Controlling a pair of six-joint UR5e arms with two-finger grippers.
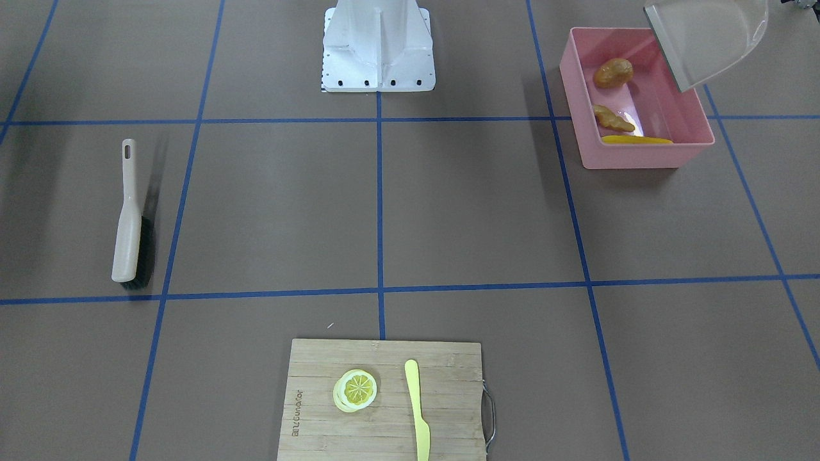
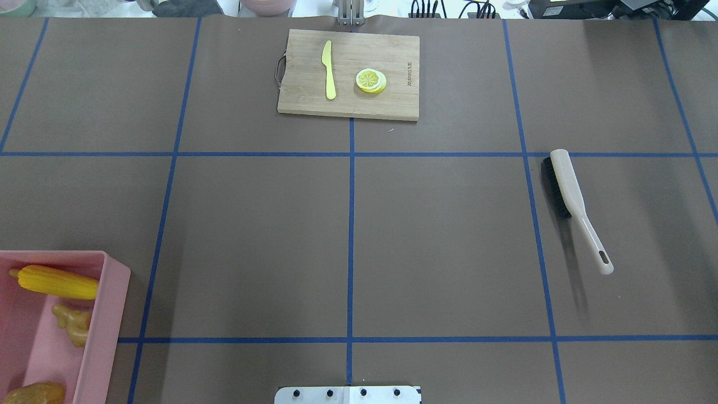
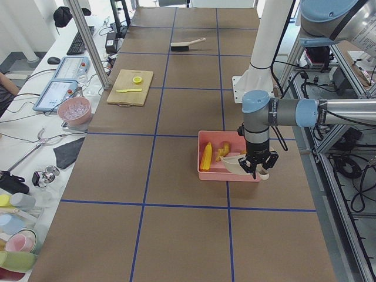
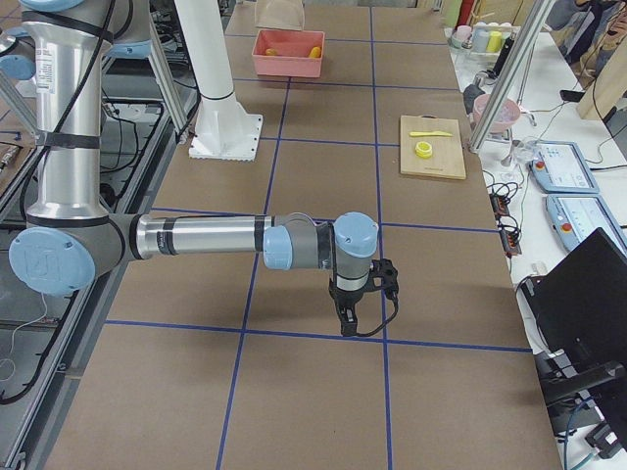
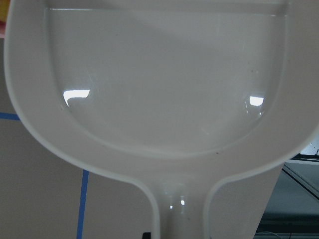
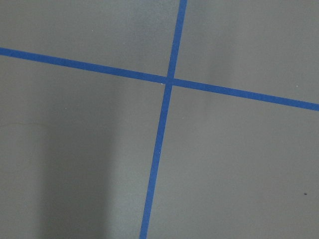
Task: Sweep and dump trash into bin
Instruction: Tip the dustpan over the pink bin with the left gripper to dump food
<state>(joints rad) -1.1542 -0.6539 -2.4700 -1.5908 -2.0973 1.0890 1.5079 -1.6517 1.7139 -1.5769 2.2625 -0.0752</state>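
Left tool [image 3: 257,171]: closed on the handle of the beige dustpan [image 1: 708,38]. The pan is held aloft and tilted, with its lip above one corner of the pink bin [image 1: 634,157]. All the trash is inside the bin: potato [image 1: 613,72], ginger root [image 1: 612,118] and corn cob [image 1: 636,139], the cob lying along one wall. Right tool [image 4: 348,323]: low over the table [image 1: 448,211], well apart from the bin; it is open. The brush [image 1: 131,218] lies flat on the table.
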